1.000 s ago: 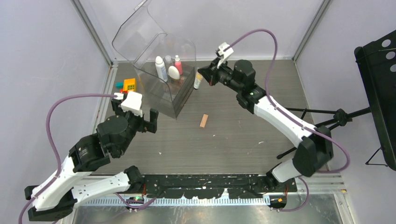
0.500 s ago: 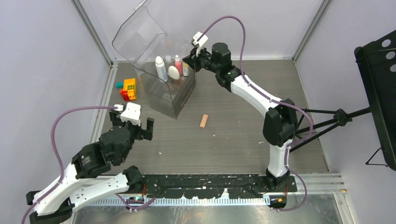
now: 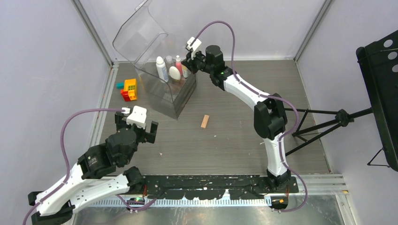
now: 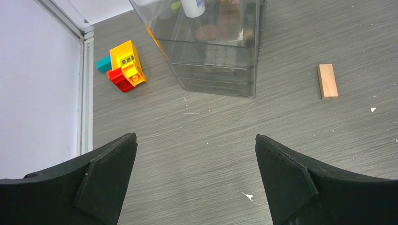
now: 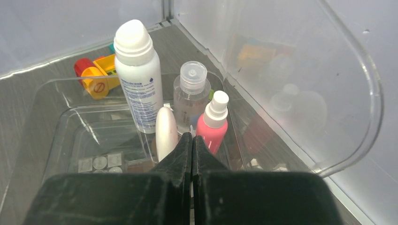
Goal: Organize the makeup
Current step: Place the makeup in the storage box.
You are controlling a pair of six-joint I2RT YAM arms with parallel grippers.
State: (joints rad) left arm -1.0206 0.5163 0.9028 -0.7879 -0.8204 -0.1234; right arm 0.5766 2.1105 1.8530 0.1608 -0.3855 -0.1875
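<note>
- The right gripper [image 3: 188,63] has swung from beside the clear case [image 3: 162,96] to above its open top compartment, in the upper middle of the overhead view.
- The cream tube [image 3: 184,71] came with it. It now hangs just under the fingertips, inside the case rim and beside the pink spray bottle [image 5: 212,129].
- The right jaws are pressed together. They appear to pinch the tube's thin end, though the wrist view hides the tube behind the fingers.
- The white bottle [image 5: 136,89], clear bottle [image 5: 190,93] and white oval compact [image 5: 165,131] stand upright in that compartment, unmoved.
- My reading is that the tube is in place and only needs lowering and releasing. The gap beside the pink bottle is tight, so a knock is possible.
- The left gripper [image 4: 195,140] has drawn back toward the lower left, jaws spread wide and holding nothing.
- A peach rectangular piece [image 4: 327,80] lies alone on the table [image 4: 211,126], well apart from the case. It is a small wooden block.
- The toy bricks [image 4: 123,68] sit at the upper left, undisturbed.
</note>
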